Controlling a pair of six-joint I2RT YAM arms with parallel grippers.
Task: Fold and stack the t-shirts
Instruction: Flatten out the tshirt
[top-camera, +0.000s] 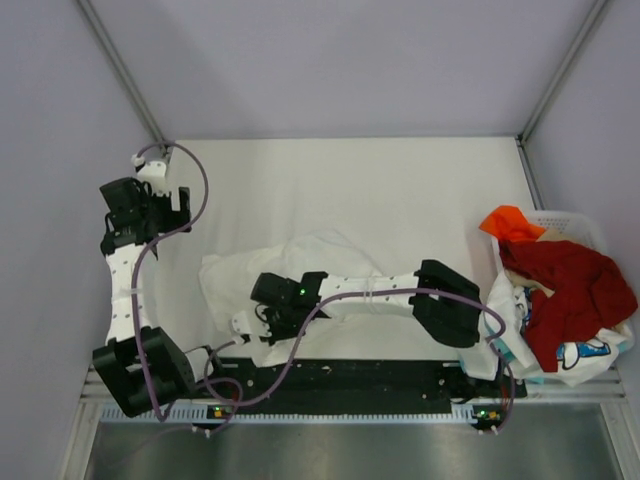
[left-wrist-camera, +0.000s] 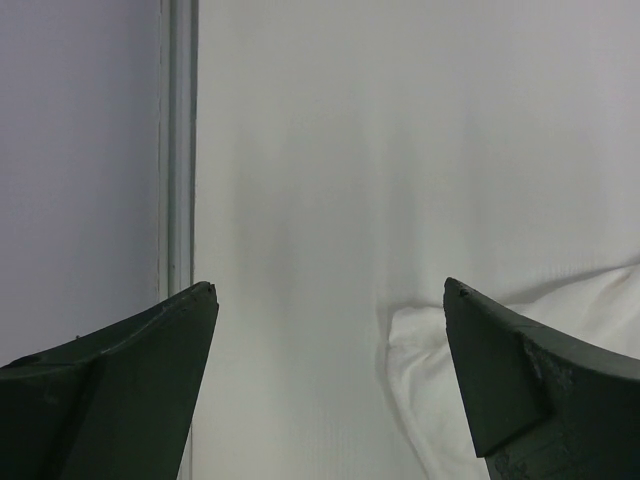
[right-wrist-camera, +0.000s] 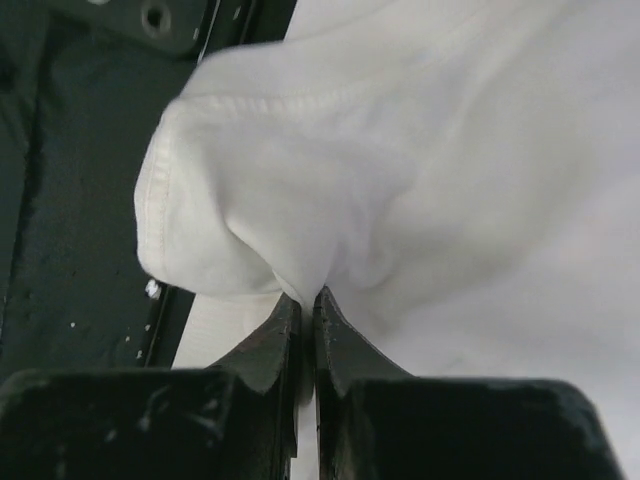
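Note:
A white t-shirt (top-camera: 330, 262) lies crumpled on the table's middle left, with no print showing. My right gripper (top-camera: 250, 322) reaches across to its near left corner and is shut on a bunched fold by the hem (right-wrist-camera: 200, 110); in the right wrist view the gripper (right-wrist-camera: 308, 295) pinches the white cloth (right-wrist-camera: 420, 150). My left gripper (top-camera: 165, 203) is open and empty at the far left. In the left wrist view it (left-wrist-camera: 330, 290) hangs over bare table, with an edge of the white shirt (left-wrist-camera: 420, 360) beside the right finger. The red (top-camera: 570, 290), orange (top-camera: 508, 222), blue-graphic white (top-camera: 585, 352) and teal (top-camera: 505, 350) t-shirts are piled in the basket.
The white lattice basket (top-camera: 570, 217) stands off the table's right edge. The black mounting rail (top-camera: 380, 375) runs along the near edge, right by the held corner. Grey walls close in on the left and right, with a metal frame post (left-wrist-camera: 178, 150) at the left.

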